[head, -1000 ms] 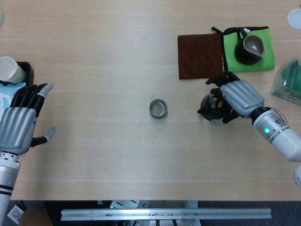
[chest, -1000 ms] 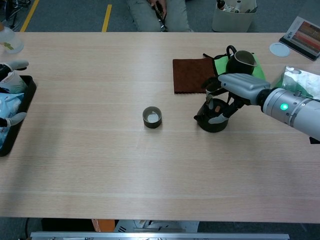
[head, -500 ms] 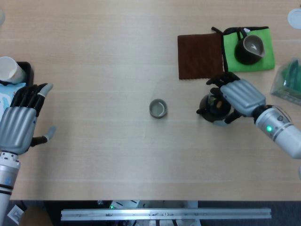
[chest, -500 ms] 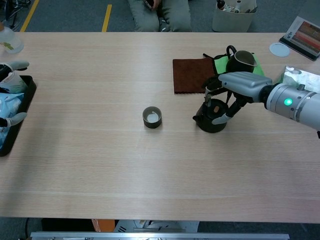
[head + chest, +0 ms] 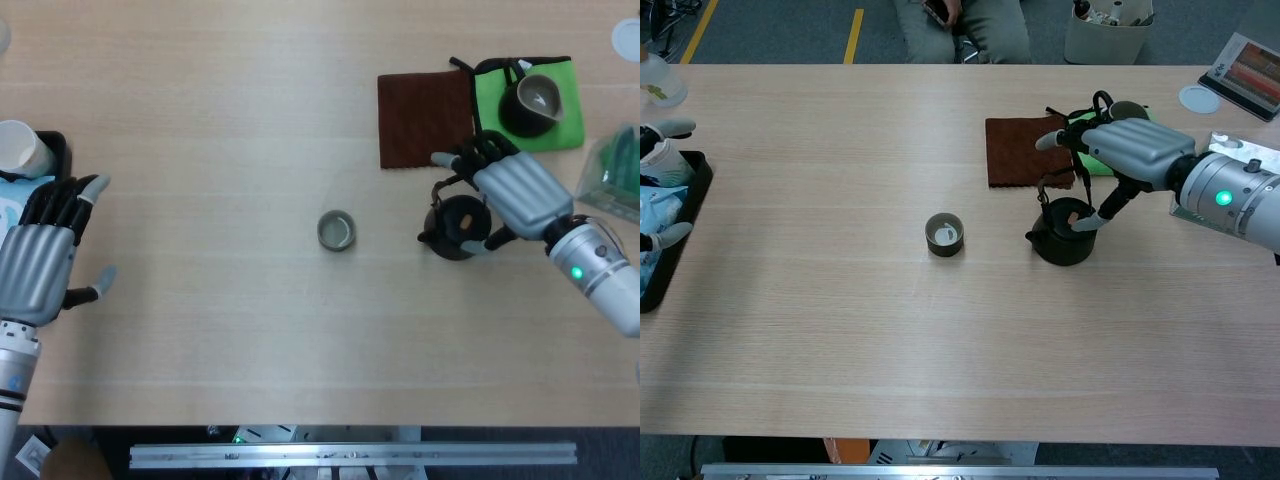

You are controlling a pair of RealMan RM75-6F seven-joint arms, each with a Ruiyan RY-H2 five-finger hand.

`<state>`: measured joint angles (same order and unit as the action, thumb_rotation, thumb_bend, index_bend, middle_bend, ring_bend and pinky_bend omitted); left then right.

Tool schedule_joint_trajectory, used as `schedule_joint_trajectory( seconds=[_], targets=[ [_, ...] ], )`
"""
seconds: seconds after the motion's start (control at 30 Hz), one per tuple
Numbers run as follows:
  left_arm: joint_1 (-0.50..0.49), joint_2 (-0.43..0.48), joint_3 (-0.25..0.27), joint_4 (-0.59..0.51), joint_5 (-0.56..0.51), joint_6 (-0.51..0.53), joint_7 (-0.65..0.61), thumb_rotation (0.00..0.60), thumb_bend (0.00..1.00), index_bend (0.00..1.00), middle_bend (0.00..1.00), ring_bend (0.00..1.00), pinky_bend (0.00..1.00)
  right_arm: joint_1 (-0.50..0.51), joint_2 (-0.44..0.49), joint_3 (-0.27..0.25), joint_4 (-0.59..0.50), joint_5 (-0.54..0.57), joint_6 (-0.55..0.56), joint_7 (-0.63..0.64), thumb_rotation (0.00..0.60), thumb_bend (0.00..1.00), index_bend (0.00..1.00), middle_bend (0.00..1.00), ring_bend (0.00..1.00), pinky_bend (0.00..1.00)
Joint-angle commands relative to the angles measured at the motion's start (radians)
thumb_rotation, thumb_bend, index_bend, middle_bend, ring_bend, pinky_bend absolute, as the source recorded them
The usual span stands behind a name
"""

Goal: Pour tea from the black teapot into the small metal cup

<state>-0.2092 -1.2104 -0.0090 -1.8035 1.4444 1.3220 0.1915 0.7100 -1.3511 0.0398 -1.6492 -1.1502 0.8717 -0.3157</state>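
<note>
The small metal cup (image 5: 336, 230) (image 5: 944, 235) stands upright near the table's middle. To its right the black teapot (image 5: 452, 228) (image 5: 1060, 243) sits on the table, spout toward the cup, its thin handle standing up. My right hand (image 5: 515, 190) (image 5: 1130, 150) hovers just over the teapot's far right side with fingers spread; the handle rises to the underside of the fingers and the thumb reaches down to the pot's rim. I see no closed grip. My left hand (image 5: 40, 260) rests open at the far left, well away from the cup.
Behind the teapot lie a brown cloth (image 5: 425, 120) and a green cloth (image 5: 500, 85) bearing a dark pitcher (image 5: 535, 100). A clear packet (image 5: 615, 170) sits at the right edge. A black tray (image 5: 680, 200) with a white cup (image 5: 20, 145) is far left.
My right hand has risen and shifted back off the teapot, and its fingers have uncurled. The teapot's top, hidden before, now shows. The left hand and cup stayed put.
</note>
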Motion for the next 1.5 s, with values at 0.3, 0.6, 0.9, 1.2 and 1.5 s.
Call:
schedule_joint_trajectory(
  seconds=[0.3, 0.6, 0.9, 1.2, 1.5],
  targets=[
    [0.004, 0.003, -0.014, 0.03, 0.02, 0.036, -0.005, 0.6, 0.27, 0.03, 0.1, 0.08, 0.09, -0.126, 0.083, -0.003, -0.07, -0.041, 0.216, -0.015, 0.6, 0.0, 0.05, 0.07, 0.0, 0.0],
    [0.016, -0.001, -0.035, 0.079, 0.046, 0.097, -0.016, 0.6, 0.27, 0.04, 0.11, 0.08, 0.09, -0.271, 0.177, -0.025, -0.096, -0.112, 0.428, -0.003, 0.6, 0.0, 0.05, 0.08, 0.0, 0.0],
    [0.031, 0.0, -0.062, 0.104, 0.036, 0.147, -0.022, 0.6, 0.27, 0.05, 0.11, 0.08, 0.09, -0.409, 0.205, -0.029, -0.065, -0.156, 0.596, 0.062, 0.6, 0.0, 0.05, 0.1, 0.0, 0.0],
    [0.057, 0.009, -0.054, 0.095, 0.054, 0.189, 0.0, 0.6, 0.27, 0.05, 0.12, 0.08, 0.09, -0.512, 0.251, -0.046, -0.082, -0.185, 0.671, 0.109, 0.6, 0.0, 0.05, 0.1, 0.0, 0.0],
    [0.074, 0.025, -0.051, 0.08, 0.044, 0.199, 0.024, 0.6, 0.27, 0.05, 0.12, 0.08, 0.09, -0.564, 0.267, -0.042, -0.086, -0.204, 0.683, 0.138, 0.6, 0.0, 0.05, 0.1, 0.0, 0.0]
  ],
)
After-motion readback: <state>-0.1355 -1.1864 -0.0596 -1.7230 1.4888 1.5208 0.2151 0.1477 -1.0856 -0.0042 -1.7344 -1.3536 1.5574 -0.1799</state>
